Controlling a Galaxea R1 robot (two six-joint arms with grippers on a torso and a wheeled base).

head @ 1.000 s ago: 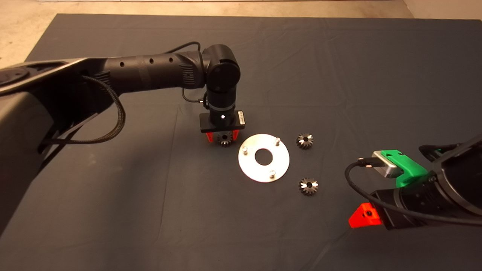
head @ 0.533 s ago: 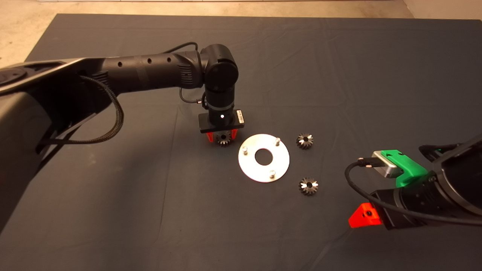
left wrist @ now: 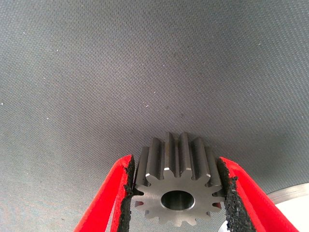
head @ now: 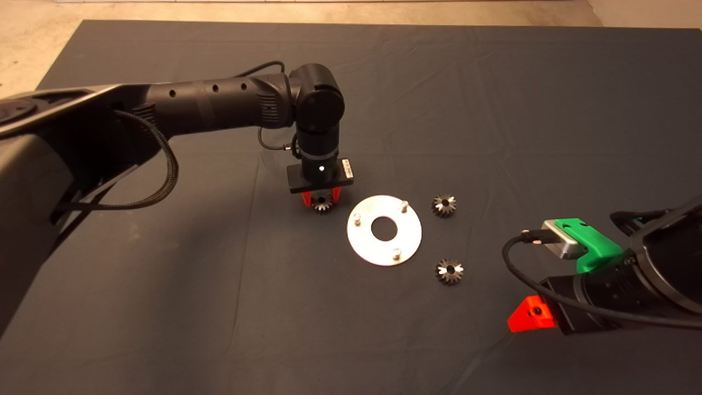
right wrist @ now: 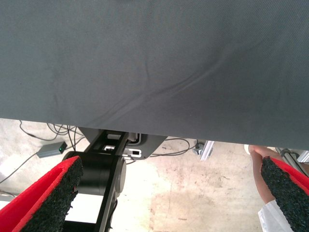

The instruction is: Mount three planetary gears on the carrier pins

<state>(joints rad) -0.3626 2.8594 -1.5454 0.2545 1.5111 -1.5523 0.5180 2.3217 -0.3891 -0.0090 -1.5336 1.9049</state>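
My left gripper (head: 321,198) is shut on one planetary gear (head: 322,206), held just left of the silver disc (head: 384,230). In the left wrist view the gear (left wrist: 177,191) sits between both black pads (left wrist: 126,193), and the disc's edge (left wrist: 294,208) shows beside it. The disc lies flat mid-mat with three bare upright carrier pins (head: 356,218), (head: 403,206), (head: 396,253). Two more gears lie on the mat, one right of the disc (head: 443,205) and one at its lower right (head: 449,271). My right gripper (head: 529,315) is open and parked at the lower right edge.
The dark mat (head: 164,307) covers the table, with pale floor beyond its far edge. In the right wrist view the mat's edge (right wrist: 154,130), floor cables, a black stand (right wrist: 104,174) and a person's leg (right wrist: 263,179) show.
My left gripper has closed from around the gear onto it and shifted slightly left and away from the disc. The right arm has not moved.
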